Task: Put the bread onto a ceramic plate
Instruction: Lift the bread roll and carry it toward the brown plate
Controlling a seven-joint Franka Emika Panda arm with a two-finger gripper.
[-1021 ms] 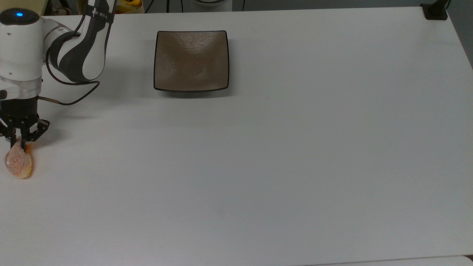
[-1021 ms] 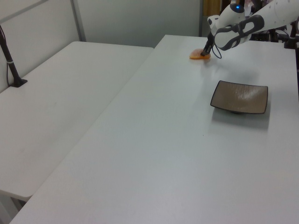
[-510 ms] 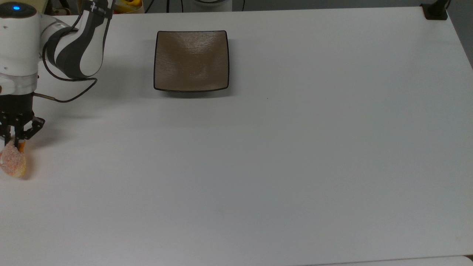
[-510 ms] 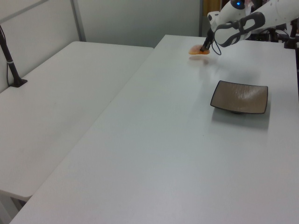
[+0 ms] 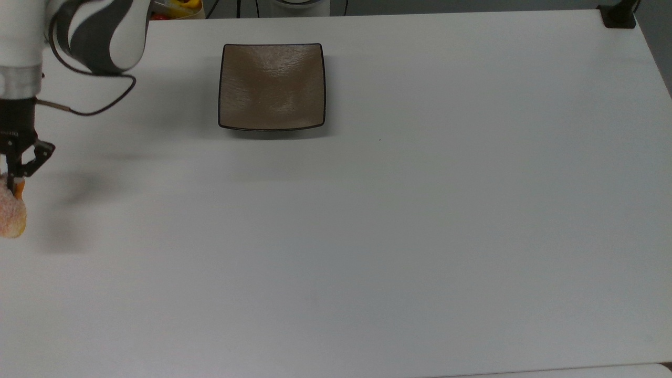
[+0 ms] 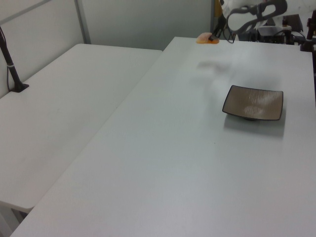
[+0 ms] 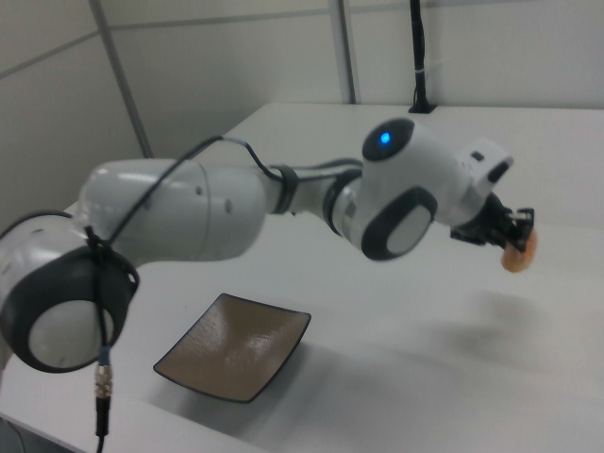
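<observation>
The bread, a small orange-tan speckled bun, hangs above the white table at the top view's far left edge, casting a soft shadow beside it. My gripper is shut on its upper end. The same bread and gripper sit high at the far end of the table in the left view. In the right view the bread dangles from the gripper in mid-air. The ceramic plate, square and brown with a dark rim, lies bare on the table, well to the top view's right of the bread.
The white table stretches wide to the top view's right. A black clamp sits on its far right corner. A second white table with a black post adjoins in the left view. The arm's cable loops near the wrist.
The gripper has risen off the table with the bread held in it, drifting toward the top view's left edge. The plate has not moved.
</observation>
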